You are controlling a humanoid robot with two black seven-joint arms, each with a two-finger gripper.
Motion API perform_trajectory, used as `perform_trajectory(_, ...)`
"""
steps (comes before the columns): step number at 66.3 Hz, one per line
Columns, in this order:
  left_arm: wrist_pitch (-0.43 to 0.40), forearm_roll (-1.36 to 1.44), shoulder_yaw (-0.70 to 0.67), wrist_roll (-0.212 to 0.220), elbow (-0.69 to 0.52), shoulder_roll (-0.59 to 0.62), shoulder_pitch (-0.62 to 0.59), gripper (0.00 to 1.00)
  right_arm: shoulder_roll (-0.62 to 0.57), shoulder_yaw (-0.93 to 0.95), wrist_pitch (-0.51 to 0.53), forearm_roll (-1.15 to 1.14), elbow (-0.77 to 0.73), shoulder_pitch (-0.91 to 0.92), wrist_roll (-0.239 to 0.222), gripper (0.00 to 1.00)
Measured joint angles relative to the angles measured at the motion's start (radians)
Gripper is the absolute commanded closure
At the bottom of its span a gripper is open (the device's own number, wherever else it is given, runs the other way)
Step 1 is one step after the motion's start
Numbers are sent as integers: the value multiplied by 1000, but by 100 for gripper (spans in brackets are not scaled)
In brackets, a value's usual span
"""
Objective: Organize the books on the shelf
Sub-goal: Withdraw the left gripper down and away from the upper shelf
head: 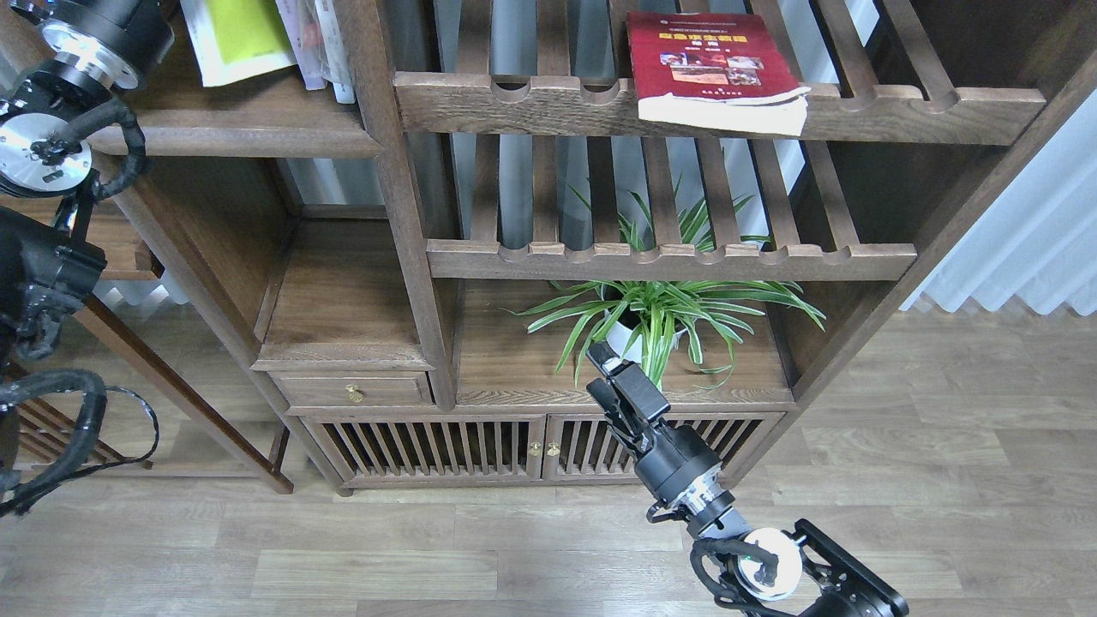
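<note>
The yellow-green book [238,36] leans on the solid dark-brown shelf [231,128] at the top left, its top cut off by the frame edge. The pale lavender-white book [302,38] stands just to its right, against the post. The dark red book [707,60] lies flat on the upper slatted rack, its lower edge overhanging the front rail. My left arm's wrist [94,38] is beside the yellow-green book, and its gripper is past the top edge. My right gripper [602,360] hangs low in front of the plant, its fingers together and empty.
A potted spider plant [660,313] stands on the low cabinet top behind my right gripper. A second slatted rack [668,257] runs below the upper one. A small drawer [351,390] and slatted cabinet doors [480,446] are below. A white curtain [1020,248] hangs at right.
</note>
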Motion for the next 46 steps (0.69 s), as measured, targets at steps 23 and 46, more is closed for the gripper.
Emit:
perform_trajectory(23, 0, -76, -1, -113, -4, -26, -7, 30, 0, 4, 0, 0, 0, 0, 0, 1)
perform_trajectory(46, 0, -189, 6, -218, -23, -43, 10, 7, 0, 6, 0, 1, -1, -3, 1, 1)
